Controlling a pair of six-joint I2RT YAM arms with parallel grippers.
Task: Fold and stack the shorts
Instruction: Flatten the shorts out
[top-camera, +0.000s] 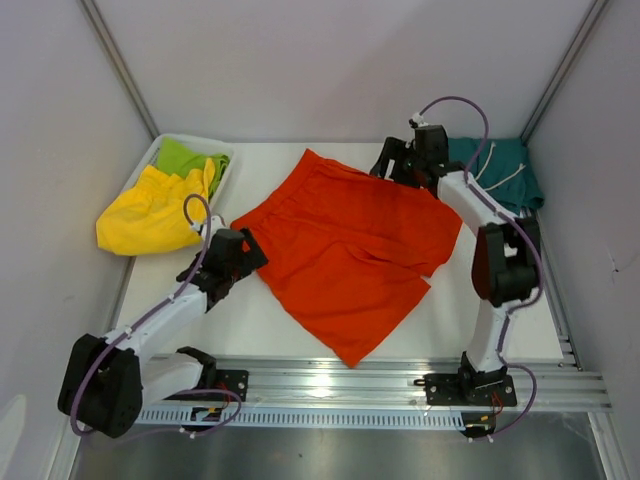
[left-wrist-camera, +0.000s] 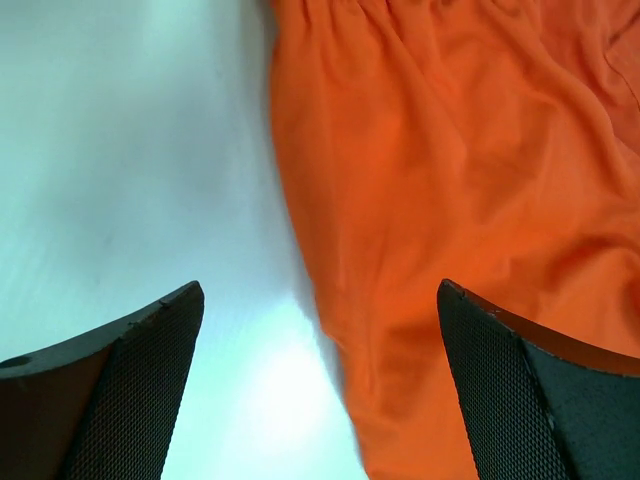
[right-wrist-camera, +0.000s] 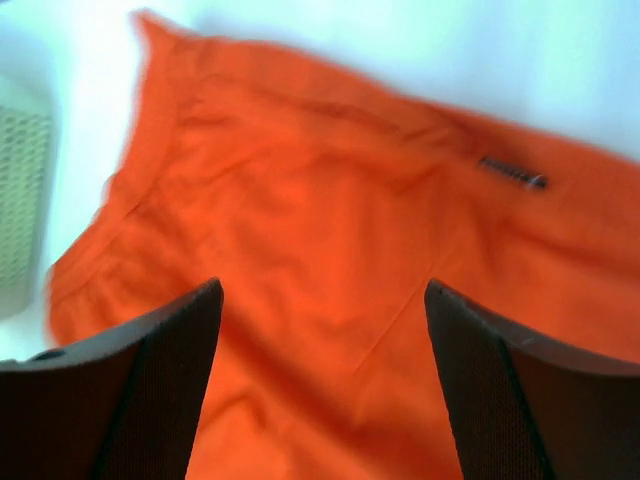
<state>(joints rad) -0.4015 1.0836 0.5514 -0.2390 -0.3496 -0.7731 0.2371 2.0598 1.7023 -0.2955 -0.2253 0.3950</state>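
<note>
The orange shorts (top-camera: 345, 245) lie spread flat in the middle of the white table, waistband toward the back. My left gripper (top-camera: 243, 262) hovers at their left edge; in the left wrist view it (left-wrist-camera: 320, 300) stands open, empty, over the orange cloth's (left-wrist-camera: 450, 200) edge and bare table. My right gripper (top-camera: 395, 165) is above the middle of the back edge of the orange shorts (right-wrist-camera: 330, 230), and it (right-wrist-camera: 322, 292) is open with nothing between its fingers. The teal shorts (top-camera: 500, 170) with white drawstrings lie at the back right, partly behind the right arm.
A white bin (top-camera: 150, 165) at the back left holds lime-green shorts (top-camera: 190, 160), with yellow shorts (top-camera: 150, 215) draped over its front edge. A metal rail (top-camera: 380, 385) runs along the near edge. Walls close in on both sides.
</note>
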